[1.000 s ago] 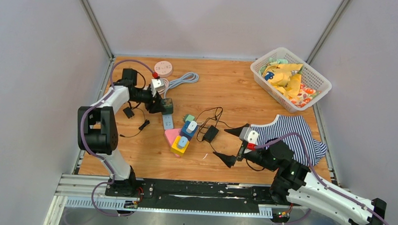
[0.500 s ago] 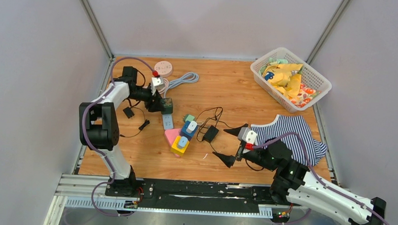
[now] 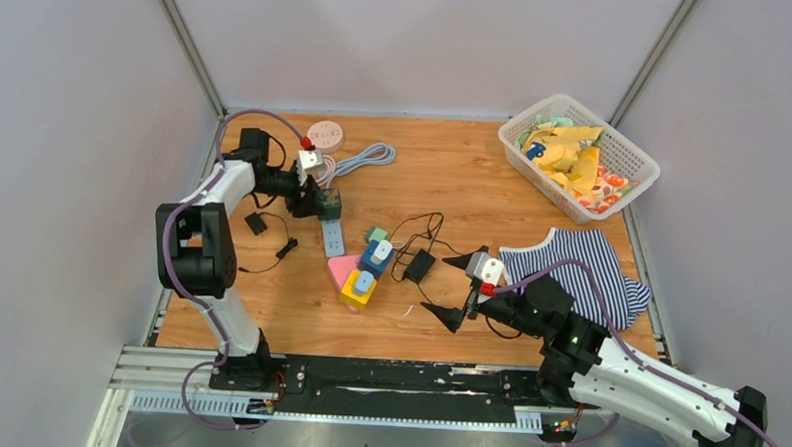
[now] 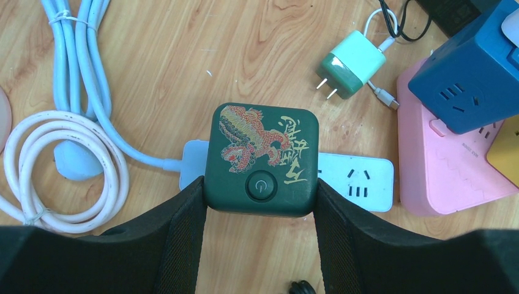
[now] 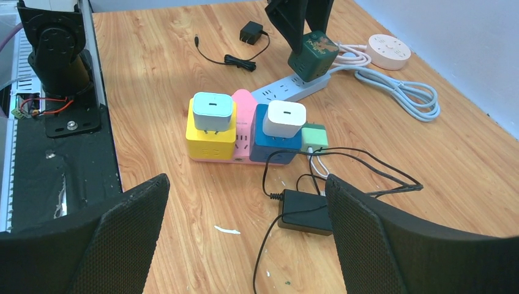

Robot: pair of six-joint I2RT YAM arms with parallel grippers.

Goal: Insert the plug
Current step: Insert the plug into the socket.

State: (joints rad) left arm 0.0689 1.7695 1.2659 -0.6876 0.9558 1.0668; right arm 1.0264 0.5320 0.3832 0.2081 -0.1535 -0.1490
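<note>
While you are watching from above, your left pincer point(image 3: 325, 203) is pinching the green plug cube point(image 3: 331, 207) at the far left of the worktop point(image 3: 453, 176), over the far end of the white power strip point(image 3: 334, 243). Your right pincer point(image 3: 442, 283) is hovering spread wide near the black adapter point(image 3: 419, 265). On the left wrist camera, the fingers are pressing both sides of the cube, which is covering the strip's cord end. On the right wrist camera, the cube is sitting slightly tilted on the strip; whether its prongs are seated, you cannot tell.

Wooden table point(image 3: 453, 176), power strip point(image 4: 361, 177), basket point(image 3: 533, 113), shirt point(image 3: 579, 265)
</note>
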